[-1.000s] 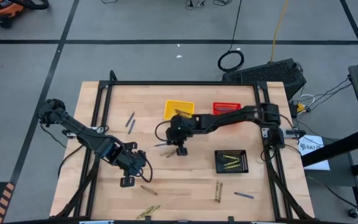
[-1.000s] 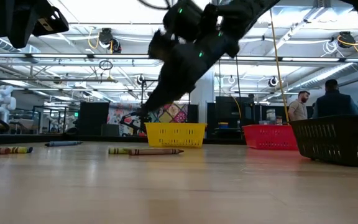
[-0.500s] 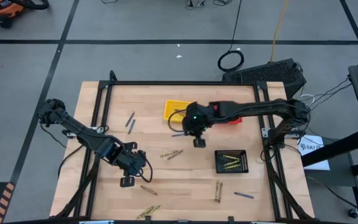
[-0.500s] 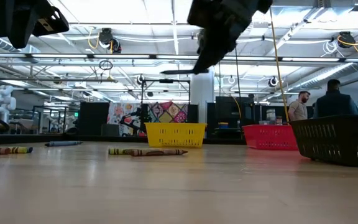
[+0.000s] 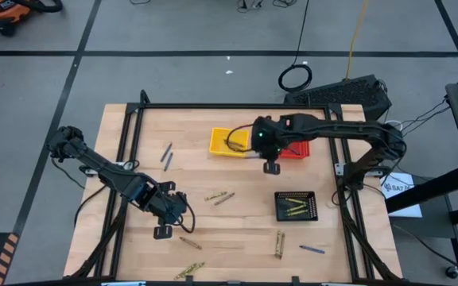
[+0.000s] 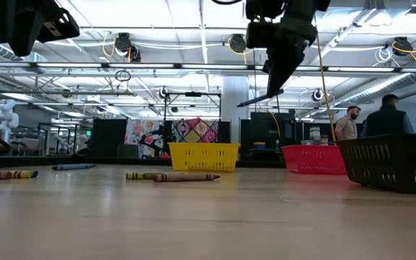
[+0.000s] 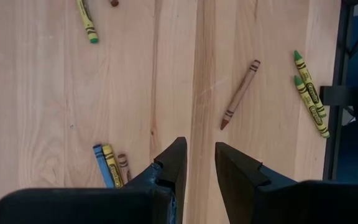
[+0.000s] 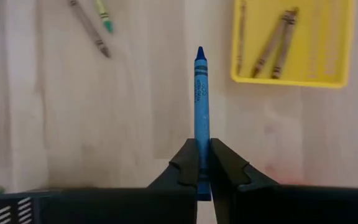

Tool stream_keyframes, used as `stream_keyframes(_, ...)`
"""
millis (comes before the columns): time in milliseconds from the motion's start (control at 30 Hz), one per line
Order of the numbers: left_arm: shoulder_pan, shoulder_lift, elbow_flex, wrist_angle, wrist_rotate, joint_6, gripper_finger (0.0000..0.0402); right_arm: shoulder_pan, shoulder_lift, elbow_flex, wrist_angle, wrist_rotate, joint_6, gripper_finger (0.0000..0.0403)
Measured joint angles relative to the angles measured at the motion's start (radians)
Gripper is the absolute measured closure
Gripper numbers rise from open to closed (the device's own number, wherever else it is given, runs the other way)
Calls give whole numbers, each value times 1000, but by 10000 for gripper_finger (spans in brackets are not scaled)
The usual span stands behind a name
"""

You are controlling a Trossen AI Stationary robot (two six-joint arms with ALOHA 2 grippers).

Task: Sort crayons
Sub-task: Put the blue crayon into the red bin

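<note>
Over the wooden tabletop (image 5: 237,230), the right arm has swung from the middle toward the far side, so its right end effector (image 8: 203,163), clamped on a blue crayon (image 8: 200,102), now hangs between the yellow basket (image 5: 227,141) and the red basket (image 5: 294,146). The left end effector (image 7: 196,163) stays put near the front left, fingers slightly parted and empty. The other crayons (image 5: 219,195) lie unmoved on the tabletop, some in the black basket (image 5: 296,206).
</note>
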Motion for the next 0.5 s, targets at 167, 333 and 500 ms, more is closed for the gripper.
stream_keyframes(167,-20,0,0,0,0,-1,314,-72,-7,0,-51,0,-11,403)
stream_keyframes(333,-44,0,0,0,-5,-2,314,-151,-33,0,-123,0,-28,403)
stream_keyframes(500,-54,0,0,1,-25,-29,314,-233,-90,0,-164,0,-32,403)
